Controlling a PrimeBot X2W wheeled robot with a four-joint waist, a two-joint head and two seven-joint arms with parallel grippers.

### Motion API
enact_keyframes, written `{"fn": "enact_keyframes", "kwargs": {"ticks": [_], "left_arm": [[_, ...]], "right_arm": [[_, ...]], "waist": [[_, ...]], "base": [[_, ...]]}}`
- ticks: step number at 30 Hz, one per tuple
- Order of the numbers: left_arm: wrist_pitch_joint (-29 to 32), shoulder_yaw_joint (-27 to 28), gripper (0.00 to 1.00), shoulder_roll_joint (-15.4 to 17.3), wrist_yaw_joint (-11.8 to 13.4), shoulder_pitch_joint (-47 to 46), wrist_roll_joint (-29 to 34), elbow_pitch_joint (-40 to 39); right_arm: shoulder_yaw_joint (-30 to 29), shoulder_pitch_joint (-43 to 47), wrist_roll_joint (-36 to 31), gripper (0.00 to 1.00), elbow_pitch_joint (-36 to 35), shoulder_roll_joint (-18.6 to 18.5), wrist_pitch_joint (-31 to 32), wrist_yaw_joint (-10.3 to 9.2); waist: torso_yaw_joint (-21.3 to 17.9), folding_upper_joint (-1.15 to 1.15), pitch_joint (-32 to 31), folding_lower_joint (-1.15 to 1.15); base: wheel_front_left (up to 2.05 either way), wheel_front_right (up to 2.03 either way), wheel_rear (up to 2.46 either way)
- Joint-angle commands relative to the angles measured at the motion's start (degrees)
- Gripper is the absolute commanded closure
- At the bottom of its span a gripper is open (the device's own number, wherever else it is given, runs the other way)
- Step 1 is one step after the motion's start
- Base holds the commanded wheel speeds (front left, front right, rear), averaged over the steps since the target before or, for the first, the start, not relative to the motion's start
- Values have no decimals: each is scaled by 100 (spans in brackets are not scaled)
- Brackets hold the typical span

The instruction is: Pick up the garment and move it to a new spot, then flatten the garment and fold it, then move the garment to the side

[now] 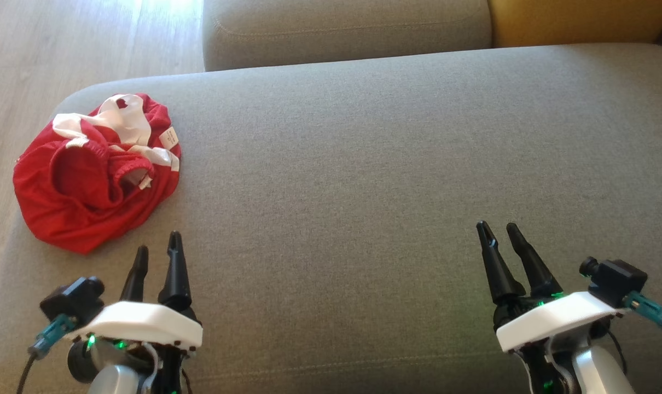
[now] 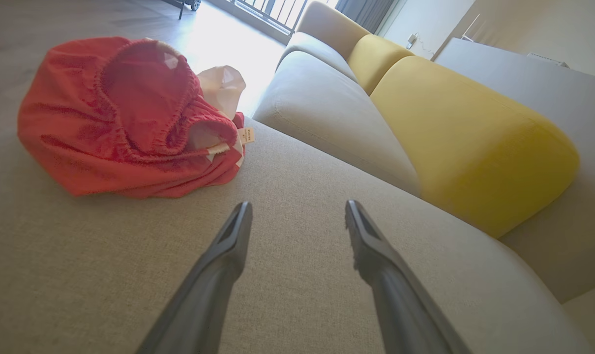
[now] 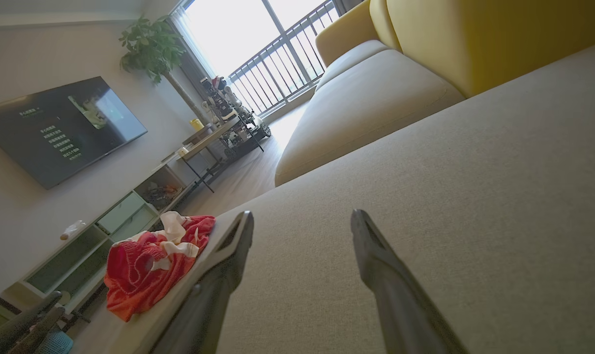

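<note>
We're right at the opening move here. The garment (image 1: 93, 180), red with white trim (image 1: 124, 117), sits bunched in a heap at the far left corner of the grey sofa seat (image 1: 364, 164). Its outer edge hangs right on the rounded rim, with the wooden floor (image 1: 30, 60) beyond.

The left jaws hover just this side of the heap, spread wide and gripping nothing. The right jaws are well apart across the seat, likewise spread and empty.

So the pick-up is the step in hand, and we reckon it belongs to the left side. We'd come down from above rather than sweep in sideways, because a shove toward that rim could tip the whole bundle onto the floor.

The target we like is the gathered waistband (image 1: 117, 161), which stands proud of the pile and gives the jaws a ridge to bite. We'd steer off the little label (image 1: 168, 138), since a pinch there looks flimsy.

Sink deep enough to catch a solid fold, not only the top layer, and close firmly. Then lift until the trailing cloth hangs free of the seat before travelling. The middle of the seat, between the two sets of jaws, looks the sensible landing spot, where both sides can reach for the flattening.
</note>
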Motion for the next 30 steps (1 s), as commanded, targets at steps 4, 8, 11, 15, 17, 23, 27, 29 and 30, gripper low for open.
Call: {"fn": "enact_keyframes", "kwargs": {"ticks": [4, 8, 11, 15, 17, 23, 27, 29, 30], "left_arm": [[-121, 22, 0, 145, 87, -268, 400, -323], [-188, -24, 0, 178, 147, -254, 677, -402], [-238, -47, 0, 193, 199, -246, 886, -456], [-305, -82, 0, 199, 251, -234, 1159, -532], [-338, -89, 0, 201, 268, -231, 1286, -558], [-439, -103, 0, 206, 311, -192, 1701, -617], [-506, -113, 0, 211, 319, -178, 1984, -645], [-540, -122, 0, 211, 321, -177, 2133, -665], [-556, -130, 0, 216, 326, -177, 2218, -677]], "right_arm": [[128, -306, -393, 0, -288, -55, -131, 0], [149, -317, -658, 0, -329, -57, -199, 0], [121, -324, -890, 0, -351, -58, -249, 0], [-7, -315, -1218, 0, -324, -60, -317, 0], [-50, -317, -1359, 0, -318, -61, -350, 0], [-61, -333, -1806, 0, -342, -64, -452, 0], [-37, -354, -2095, 0, -362, -65, -520, 0], [-28, -362, -2220, 0, -370, -66, -553, 0], [-24, -366, -2269, 0, -371, -67, -570, 0]], "waist": [[11, 0, 5, 0], [15, 0, 15, 0], [15, 0, 22, 0], [18, 0, 23, 0], [21, 0, 24, 0], [21, 0, 24, 0], [19, 0, 23, 0], [19, 0, 22, 0], [19, 0, 20, 0]], "base": [[0, 0, 0], [0, 0, 0], [0, 0, 0], [0, 0, 0], [0, 0, 0], [0, 0, 0], [0, 0, 0], [0, 0, 0], [0, 0, 0]]}}
